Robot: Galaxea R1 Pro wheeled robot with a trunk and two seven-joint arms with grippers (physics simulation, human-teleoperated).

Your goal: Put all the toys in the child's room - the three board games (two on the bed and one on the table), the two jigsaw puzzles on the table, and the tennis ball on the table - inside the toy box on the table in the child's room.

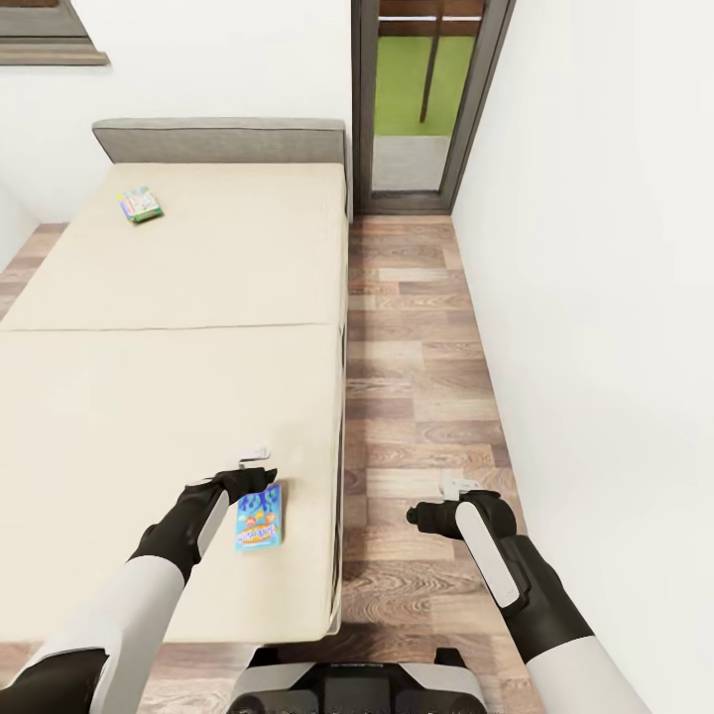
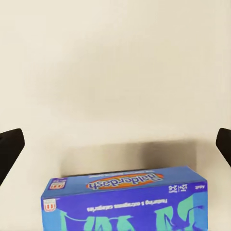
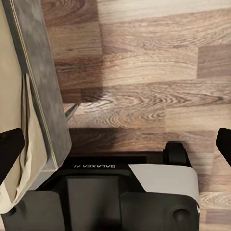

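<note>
Blue and flat, the small board game (image 1: 260, 519) lies near the bed's (image 1: 178, 297) foot-end corner, by the floor-side edge. Just above it hovers the left gripper (image 1: 255, 466), its fingers (image 2: 9, 149) spread wide and gripping nothing. A second, green-edged game box (image 1: 141, 204) rests up by the headboard (image 1: 218, 141). Over the wood floor (image 1: 416, 397) beside the bed, the right gripper (image 1: 436, 501) hangs wide apart, empty.
</note>
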